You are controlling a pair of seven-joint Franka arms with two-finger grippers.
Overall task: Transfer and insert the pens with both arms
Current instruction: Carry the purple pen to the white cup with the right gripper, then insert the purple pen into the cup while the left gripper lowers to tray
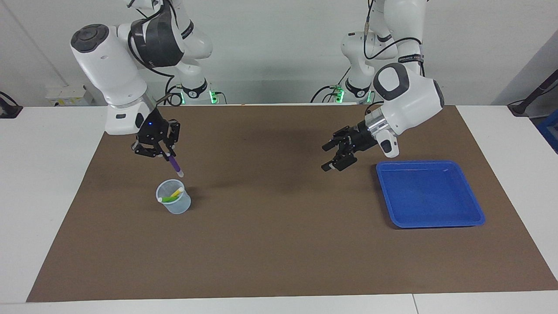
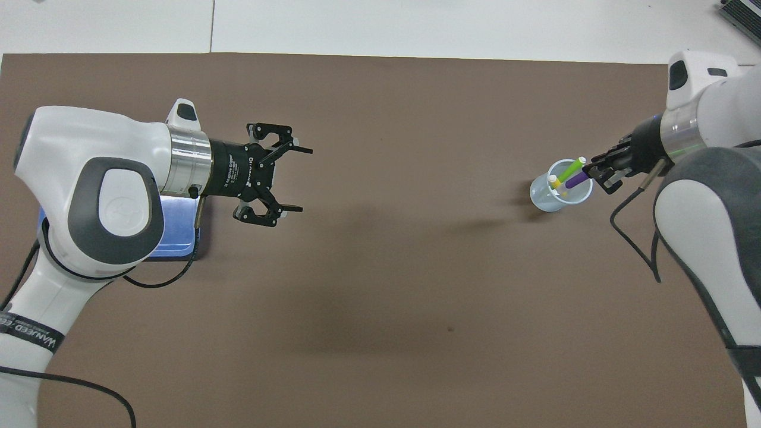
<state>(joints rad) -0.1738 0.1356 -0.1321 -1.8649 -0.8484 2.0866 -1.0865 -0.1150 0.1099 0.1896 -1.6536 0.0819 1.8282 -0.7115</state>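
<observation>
My right gripper [image 1: 165,155] is shut on the purple pen [image 1: 175,165] and holds it tilted, whitish tip down, just above a clear plastic cup [image 1: 175,204]. The yellow pen [image 1: 177,192] and the green pen [image 1: 168,199] lie inside the cup. In the overhead view the right gripper [image 2: 591,172] is at the cup's [image 2: 542,201] rim, with the purple pen [image 2: 574,181] over its opening beside the green pen [image 2: 572,169] and the yellow pen [image 2: 556,182]. My left gripper [image 1: 326,157] is open and empty, in the air over the mat beside the blue tray; it also shows in the overhead view [image 2: 303,180].
An empty blue tray [image 1: 429,196] sits on the brown mat [image 1: 279,244] toward the left arm's end; the left arm partly covers the tray in the overhead view [image 2: 172,238]. White table [image 1: 48,174] borders the mat.
</observation>
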